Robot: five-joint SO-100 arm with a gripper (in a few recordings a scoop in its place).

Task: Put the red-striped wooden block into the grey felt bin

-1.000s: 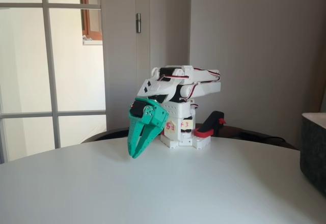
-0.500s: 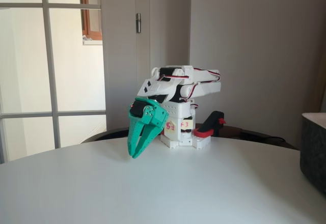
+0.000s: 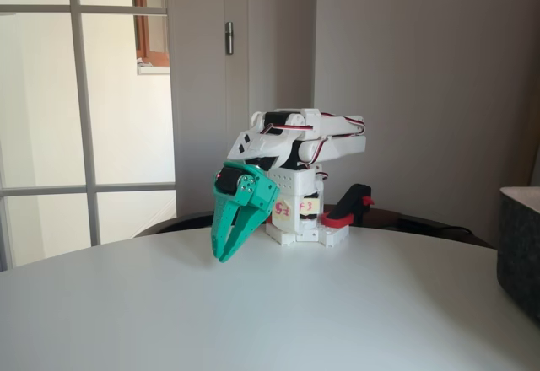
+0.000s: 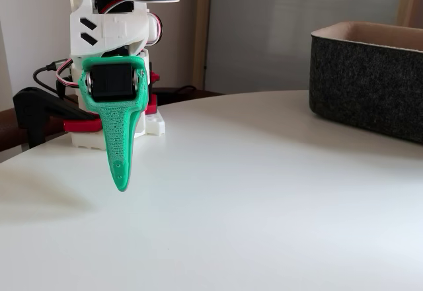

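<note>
A fixed view shows the bin [image 4: 370, 79] standing near the table's [image 4: 264, 192] right edge: dark charcoal felt, fuzzy walls, a paler rim, its open top facing up. In the other fixed view, just a slice of the bin's [image 3: 521, 249] wall shows at the right border. The green gripper [image 3: 221, 255] hangs tips-down just above the table in front of the white arm base [image 3: 299, 219], fingers nearly together and holding nothing; edge-on, the gripper [image 4: 121, 184] looks like one narrow blade.
</note>
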